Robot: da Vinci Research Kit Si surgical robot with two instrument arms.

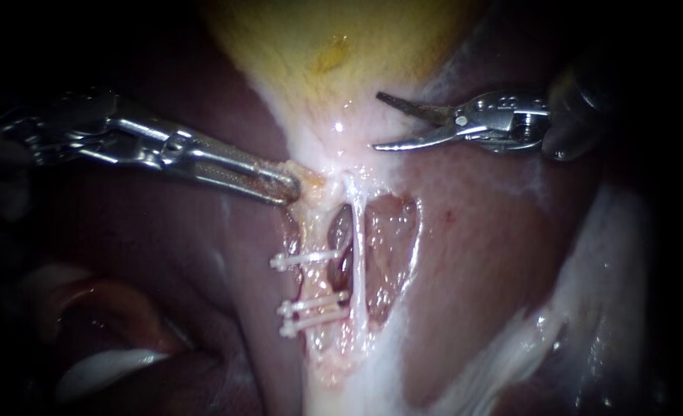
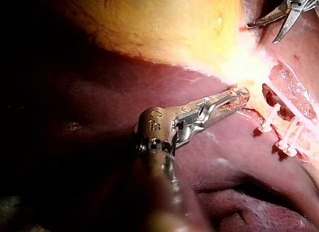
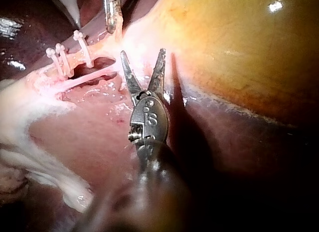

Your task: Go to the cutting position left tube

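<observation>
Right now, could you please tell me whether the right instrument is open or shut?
Open. The right instrument shows a clear V-shaped gap at its tip in the endoscope and right wrist views, with nothing gripped.

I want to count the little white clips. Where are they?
In the endoscope view, three white clips cross the left tube near the middle, just below the left instrument and beside the thin right tube.

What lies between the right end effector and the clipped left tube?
The thin, unclipped right tube and the gap beside it, seen in the endoscope view; the right instrument, end effector open, hangs clear of the left tube.
</observation>
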